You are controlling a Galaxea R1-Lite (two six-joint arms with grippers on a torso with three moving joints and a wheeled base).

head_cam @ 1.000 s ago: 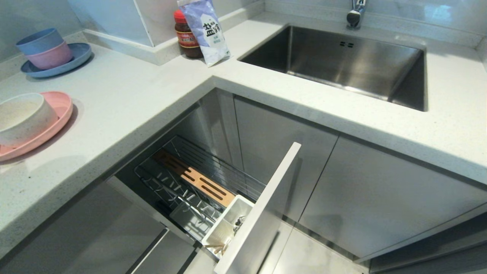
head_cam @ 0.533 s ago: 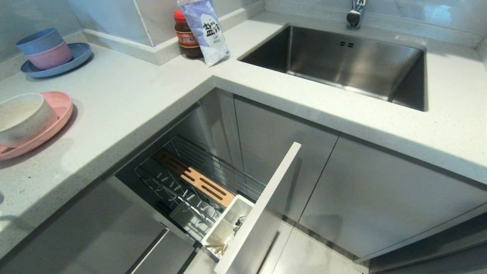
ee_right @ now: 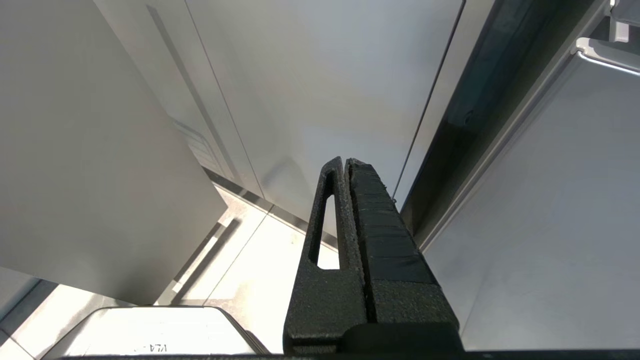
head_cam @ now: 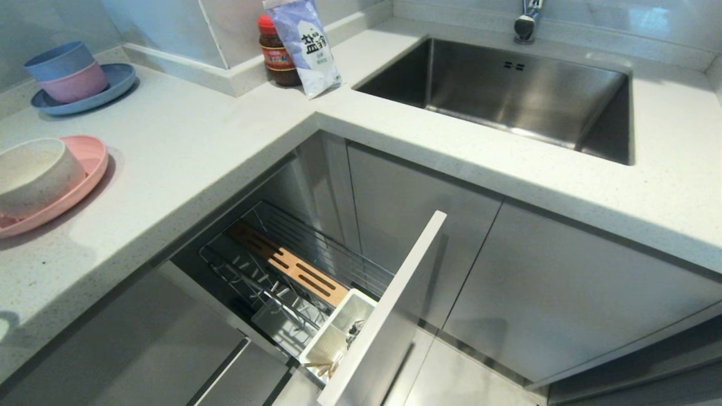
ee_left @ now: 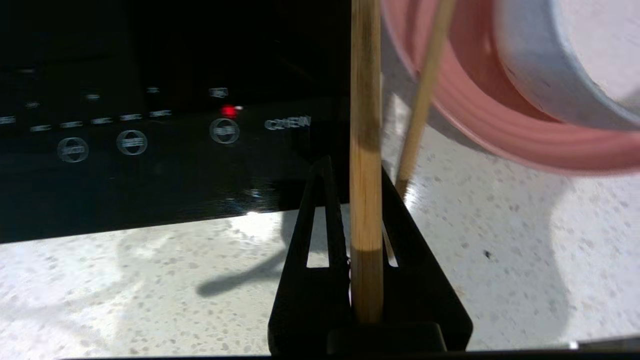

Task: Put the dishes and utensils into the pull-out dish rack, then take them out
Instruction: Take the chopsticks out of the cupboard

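Wooden chopsticks (ee_left: 366,150) clamped in our left hand (ee_left: 367,240), now over bench (ee_left: 200,290) near pink plate (ee_left: 500,135); unloading underway. Right hand (ee_right: 350,170) together, parked.

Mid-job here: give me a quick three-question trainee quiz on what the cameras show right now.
1. True or false: the left gripper is shut on the chopsticks.
2. Where does the off-white bowl sit? A) in the sink B) on the pink plate C) in the pull-out dish rack
3. Fill in: the right gripper is shut and holds ____.

Key: 1 true; 2 B; 3 nothing. It hangs beside the cabinet fronts, idle.
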